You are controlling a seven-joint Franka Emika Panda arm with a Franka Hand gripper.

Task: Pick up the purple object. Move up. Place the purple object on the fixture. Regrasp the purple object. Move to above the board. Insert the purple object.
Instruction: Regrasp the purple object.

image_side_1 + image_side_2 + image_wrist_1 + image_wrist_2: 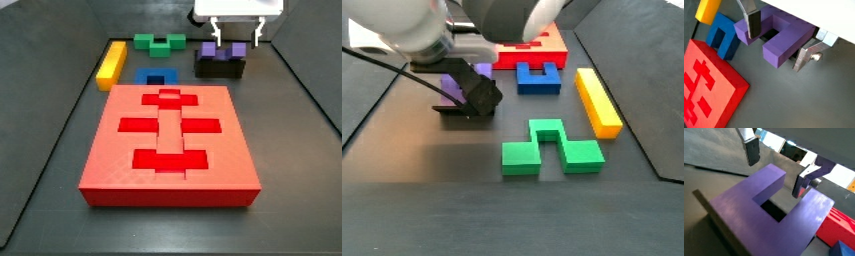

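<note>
The purple object, a U-shaped block, rests on the black fixture at the back right, its prongs pointing up in a side view. It also shows in a side view on the fixture. My gripper hangs just above it, open and empty. In both wrist views the silver fingers stand on either side of one prong of the purple object, apart from it. The red board with cross-shaped recesses lies in front, and shows in a wrist view.
A blue notched block lies between the board and a green block. A yellow bar lies left of them. In a side view the green block and yellow bar lie nearer the camera.
</note>
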